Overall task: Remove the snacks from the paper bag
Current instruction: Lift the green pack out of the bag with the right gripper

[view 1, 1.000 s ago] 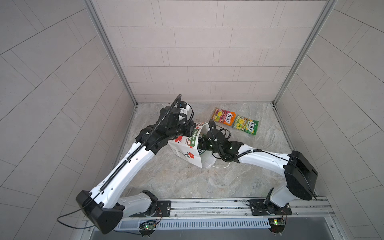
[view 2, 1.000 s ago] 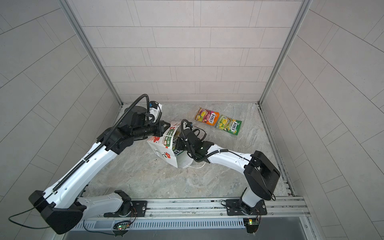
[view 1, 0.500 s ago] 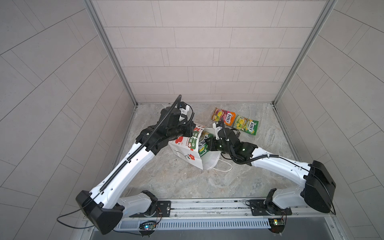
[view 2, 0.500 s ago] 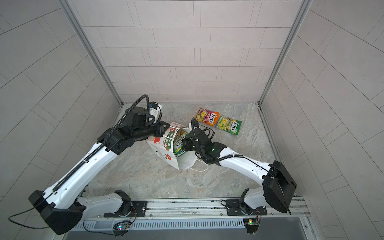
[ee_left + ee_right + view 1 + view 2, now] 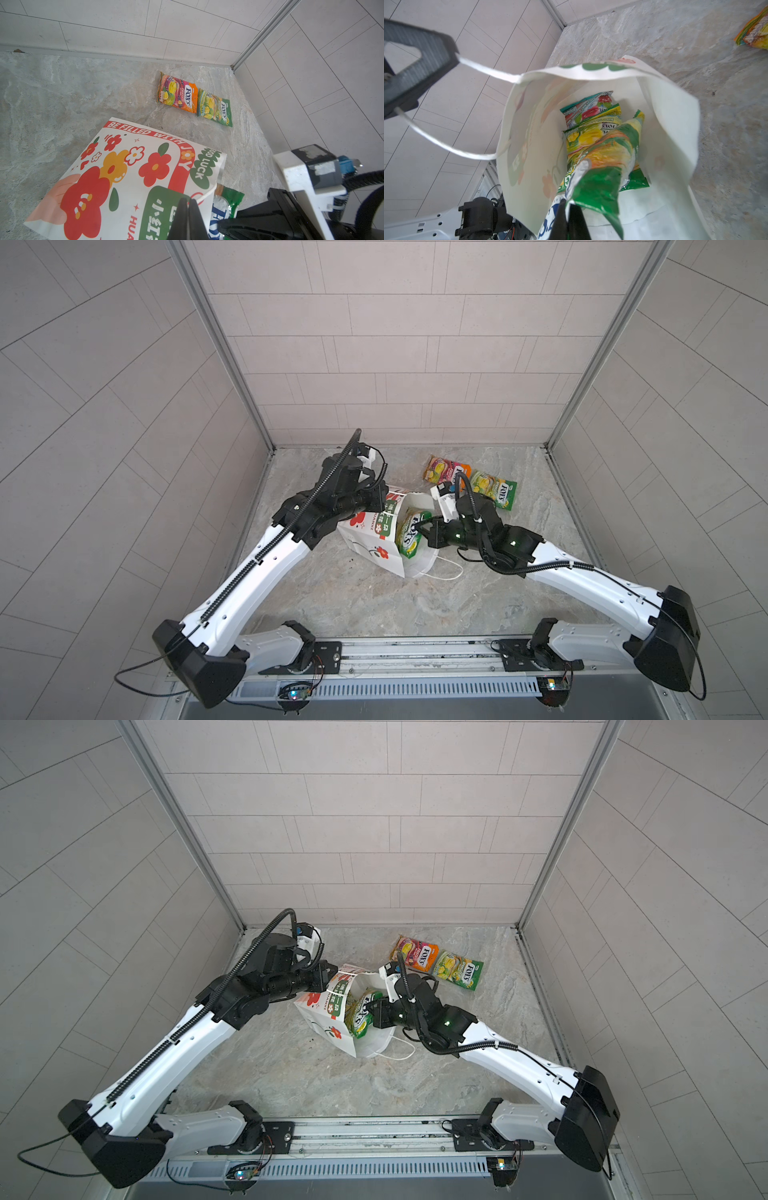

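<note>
left claw (image 5: 188, 200) pinches bag (image 5: 124, 166) cord (image 5: 436, 143) | right claw (image 5: 568, 207) pinches green packet (image 5: 608, 158) edge | risk: glossy packet slips, or drags bag

a grey marbled floor (image 5: 374, 605) lies between pale tiled walls (image 5: 374, 344) joined by metal corner posts (image 5: 220, 344).

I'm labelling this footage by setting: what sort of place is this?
Most likely a purpose-built robot test cell, not a home: pale tile-pattern wall panels joined by aluminium corner posts, a stone-look floor, and a front mounting rail carrying the left arm and right arm.
</note>
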`<state>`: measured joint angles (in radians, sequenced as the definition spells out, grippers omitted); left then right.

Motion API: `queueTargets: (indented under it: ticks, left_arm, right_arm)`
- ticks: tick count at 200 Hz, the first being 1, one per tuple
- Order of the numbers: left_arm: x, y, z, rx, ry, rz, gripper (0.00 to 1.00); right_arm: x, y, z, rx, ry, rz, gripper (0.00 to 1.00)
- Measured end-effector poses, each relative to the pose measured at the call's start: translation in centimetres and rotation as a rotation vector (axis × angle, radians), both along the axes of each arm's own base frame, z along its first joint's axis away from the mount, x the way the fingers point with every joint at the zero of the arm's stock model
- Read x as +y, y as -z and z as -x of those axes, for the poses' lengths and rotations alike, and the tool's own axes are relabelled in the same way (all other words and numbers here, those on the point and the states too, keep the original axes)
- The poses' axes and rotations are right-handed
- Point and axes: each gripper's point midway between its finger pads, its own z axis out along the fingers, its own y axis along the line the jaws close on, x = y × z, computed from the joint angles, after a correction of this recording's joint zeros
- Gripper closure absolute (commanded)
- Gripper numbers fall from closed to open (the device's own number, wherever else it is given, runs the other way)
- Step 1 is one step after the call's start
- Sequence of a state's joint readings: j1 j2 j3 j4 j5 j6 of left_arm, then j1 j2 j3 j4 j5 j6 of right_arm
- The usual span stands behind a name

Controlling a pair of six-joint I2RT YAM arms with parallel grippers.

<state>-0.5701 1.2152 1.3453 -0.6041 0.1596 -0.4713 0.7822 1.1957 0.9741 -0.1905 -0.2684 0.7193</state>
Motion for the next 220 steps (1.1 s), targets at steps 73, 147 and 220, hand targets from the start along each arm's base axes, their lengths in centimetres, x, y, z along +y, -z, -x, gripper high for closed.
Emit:
queueTargets:
  ticks: [73,147,220]
  left_arm:
    - [-0.2,0.6,-0.3,0.018,-0.006,-0.004,1.00]
    - [0.0,0.6,-0.4,0.014,-0.016,-0.013,1.00]
    - [0.6,1.0,0.1,0.016,-0.004,-0.053,1.00]
  right_arm:
    - [-1.6,-5.2,1.1,-0.083,-0.024,-0.050,1.00]
    - [-6.8,-12.6,1.7,-0.238,0.057,-0.106,1.00]
    - [-14.1,-11.8,-0.3,-0.230,0.267,0.035,1.00]
